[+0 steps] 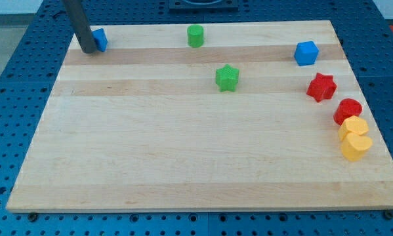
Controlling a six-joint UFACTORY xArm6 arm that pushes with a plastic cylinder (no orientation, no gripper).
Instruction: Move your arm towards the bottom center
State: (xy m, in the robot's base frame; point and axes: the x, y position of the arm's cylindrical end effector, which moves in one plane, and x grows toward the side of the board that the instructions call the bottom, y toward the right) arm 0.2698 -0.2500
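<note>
My tip rests at the top left corner of the wooden board, touching or just beside a small blue block that the rod partly hides. A green cylinder stands at the top centre. A green star lies below and right of it. A blue cube sits at the top right. A red star lies below it. A red cylinder and two yellow blocks crowd the right edge.
The board lies on a blue perforated table. A dark fixture shows at the view's top centre, beyond the board.
</note>
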